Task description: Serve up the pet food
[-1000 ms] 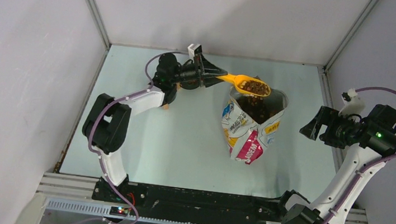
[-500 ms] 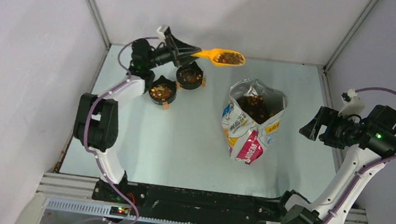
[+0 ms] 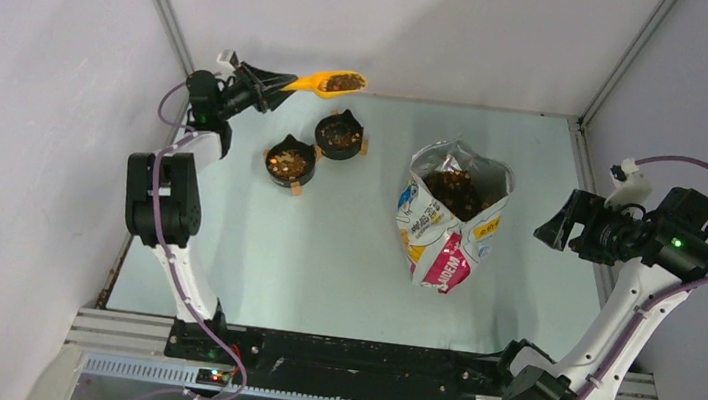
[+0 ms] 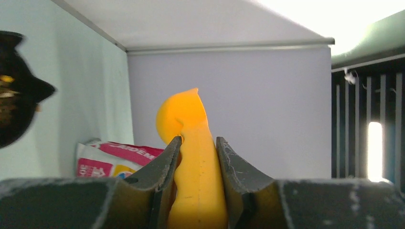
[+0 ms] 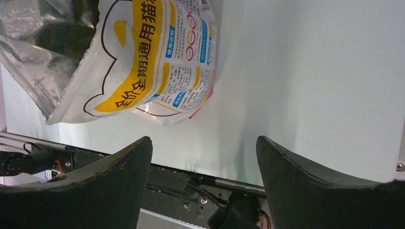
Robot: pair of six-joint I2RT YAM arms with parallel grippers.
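At the far left corner of the bench (image 3: 342,269), my left fingers (image 3: 274,85) pinch the handle of an orange scoop (image 3: 315,82), one finger pressed against each side of it. The scoop's cup faces up and carries a heap of brown pet food (image 3: 344,81). Seen from above, it shows just beyond two black eared bowls, close to the back wall. The nearer bowl (image 3: 290,165) and the farther bowl (image 3: 339,136) sit just beside each other on the bench, and each holds kibble too. Toward the middle stands an open printed bag (image 3: 445,246), leaning a little, with more kibble down inside its foil mouth. Well to the right, my right fingers (image 3: 553,227) are spread wide, pinching nothing, held off the bench and pointing toward the bag.
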